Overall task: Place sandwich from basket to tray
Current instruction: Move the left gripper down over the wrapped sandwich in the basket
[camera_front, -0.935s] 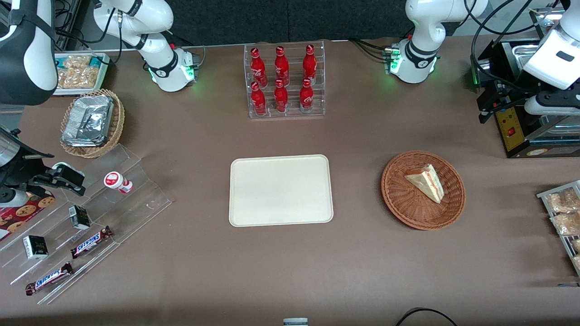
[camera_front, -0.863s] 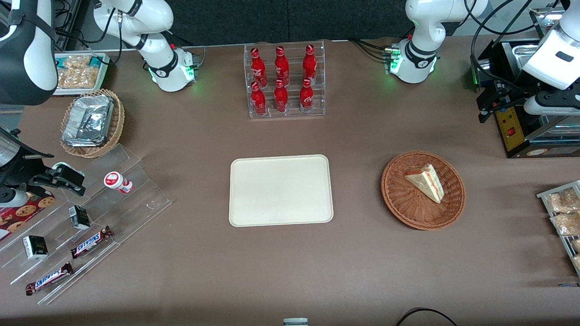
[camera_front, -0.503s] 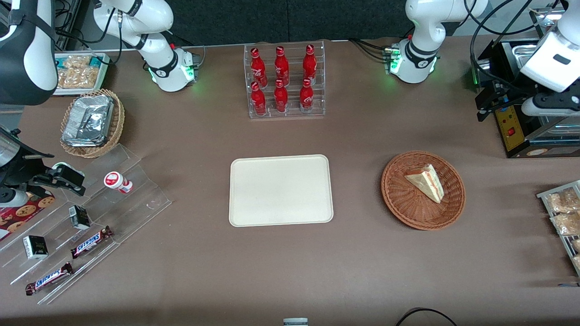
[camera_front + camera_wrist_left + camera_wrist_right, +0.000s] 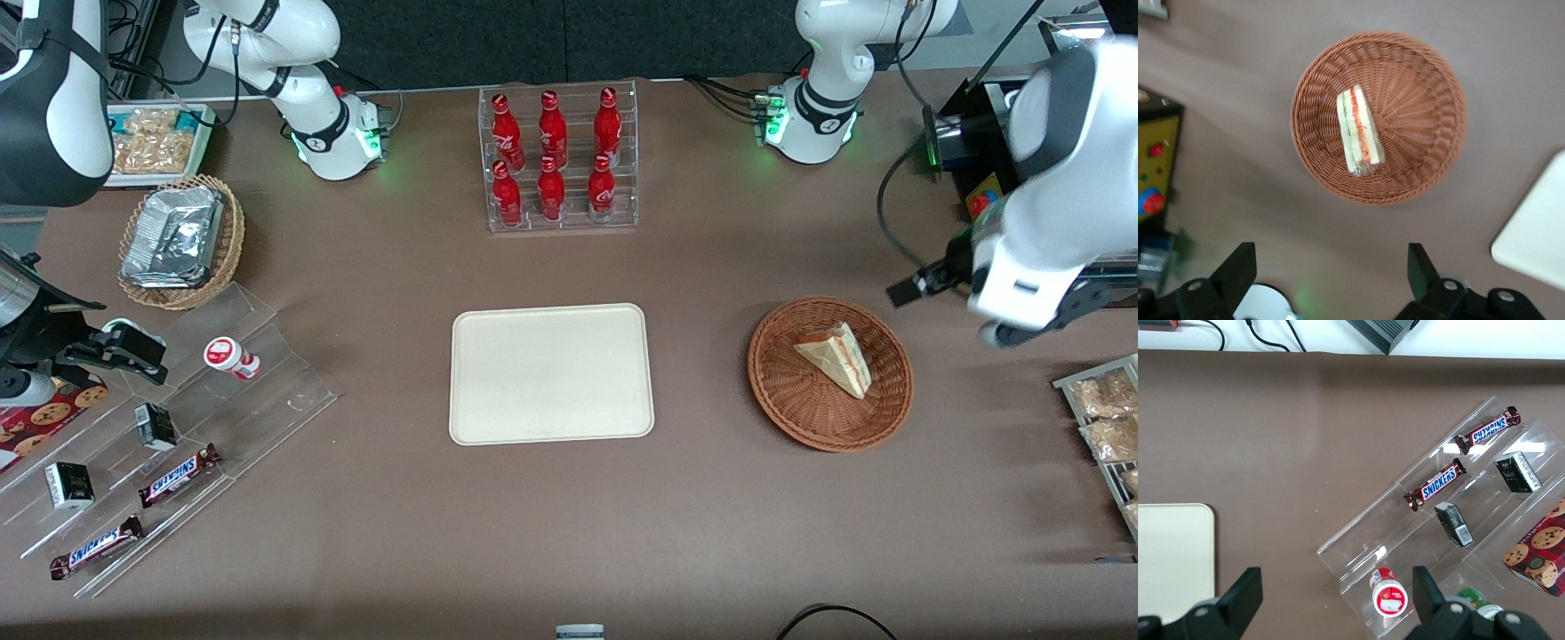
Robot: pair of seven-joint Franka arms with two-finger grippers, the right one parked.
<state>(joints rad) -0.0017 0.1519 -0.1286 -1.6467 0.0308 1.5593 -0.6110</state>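
Over at the working arm's end of the tabletop (image 4: 711,533), the big change from half a second back is the left arm: it was tucked up by the black and yellow box, and now it has swung down and in toward the basket (image 4: 830,373), blurry from the motion. Its pincer (image 4: 1331,270) hangs above the bare tabletop just outside the basket rim, at roughly 2 o'clock from the basket in the front view, fingers (image 4: 1237,270) spread wide apart with nothing between them.

Nothing else has budged. The sandwich (image 4: 836,357) lies in the basket same as before, a bit off the middle, its red and green filling edge showing in the wrist view (image 4: 1359,129). The tray (image 4: 551,373) sits bare mid-table at 9 o'clock from the basket, well apart from it.

Readable stuff: two bars marked "SNICKERS" (image 4: 1435,484) on the clear stepped rack (image 4: 178,418) toward the parked arm's end. The six red bottles (image 4: 551,156) in the acrylic stand at 12 o'clock from the tray carry white script, but I can't honestly make it out. A box with cookies printed on it (image 4: 1538,553) sits beside the rack, no legible text either.
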